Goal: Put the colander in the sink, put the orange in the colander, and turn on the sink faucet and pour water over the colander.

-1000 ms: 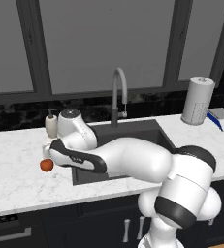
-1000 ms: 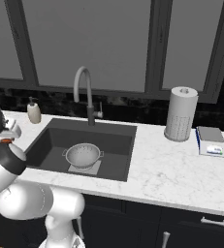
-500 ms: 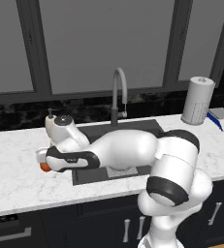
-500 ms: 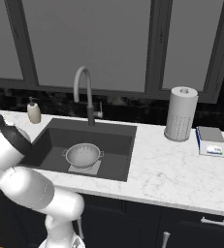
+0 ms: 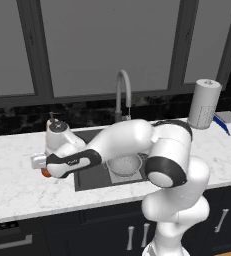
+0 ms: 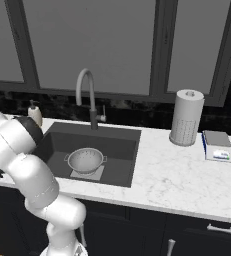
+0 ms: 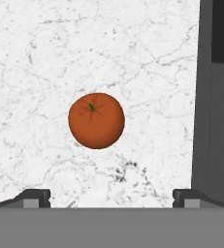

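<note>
The orange (image 7: 96, 120) lies on the white marble counter left of the sink (image 6: 122, 150), a small orange-red fruit. My gripper (image 7: 111, 196) hangs above the counter beside the orange, open, its two fingertips standing wide to either side and nothing between them. From the left base view the hand (image 5: 43, 168) covers most of the orange (image 5: 45, 173). The silver colander (image 6: 86, 160) sits upright in the sink basin on the light grey square, also seen past my forearm as the colander (image 5: 124, 164). Behind the basin rises the gooseneck sink faucet (image 6: 87, 95), with no water running.
A cream soap dispenser (image 6: 35, 112) stands at the sink's back left corner. On the right stretch of counter are a paper towel roll (image 6: 186, 117) and a small kitchen scale (image 6: 218, 146). The sink's dark edge (image 7: 205, 97) runs close to the orange.
The arm has swung further left and lowered, bringing the hand near the orange. The orange and colander have not moved. The jaws have stayed open.
</note>
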